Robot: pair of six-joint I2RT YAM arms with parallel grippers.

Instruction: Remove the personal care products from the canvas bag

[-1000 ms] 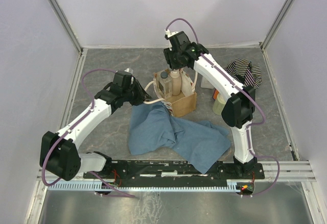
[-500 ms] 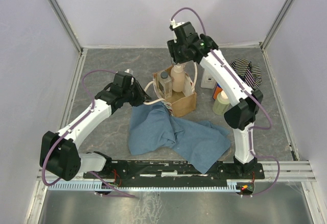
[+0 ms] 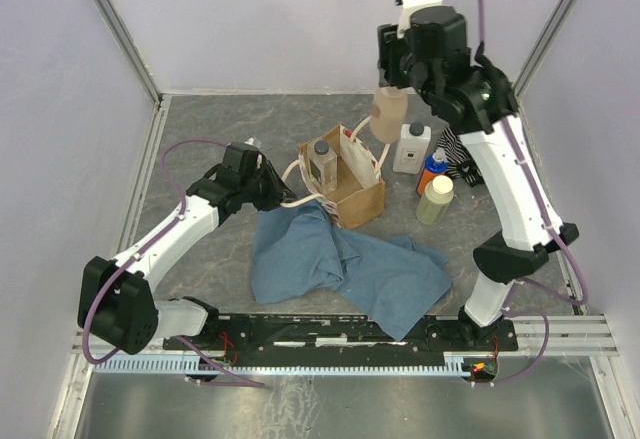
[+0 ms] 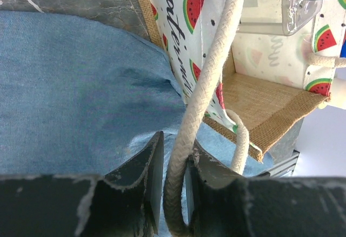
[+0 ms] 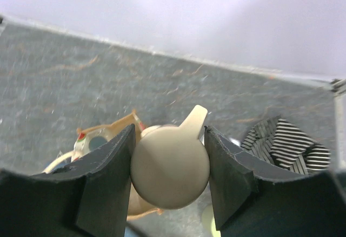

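Note:
The canvas bag (image 3: pixel 358 191) stands mid-table, its watermelon-print lining (image 4: pixel 201 15) showing. My left gripper (image 3: pixel 290 199) is shut on one cream rope handle (image 4: pixel 201 105) at the bag's left side, pinched between the jaws (image 4: pixel 174 164). A clear square bottle with a dark cap (image 3: pixel 322 163) still stands inside the bag, and also shows in the left wrist view (image 4: pixel 286 5). My right gripper (image 3: pixel 392 84) is shut on the head of the tan pump bottle (image 3: pixel 388 115), which hangs above and behind the bag; the pump head (image 5: pixel 170 168) fills the jaws (image 5: pixel 168 140).
A white square bottle (image 3: pixel 412 147), an orange bottle with a blue cap (image 3: pixel 431 172) and a pale yellow-green bottle (image 3: pixel 434 200) stand right of the bag. The striped cloth (image 3: pixel 462 155) lies to the right of them. A blue-grey cloth (image 3: pixel 345 264) lies in front of the bag.
My right gripper has lifted the tan pump bottle up out of the bag and carried it back and to the right. The left gripper has kept hold of the handle.

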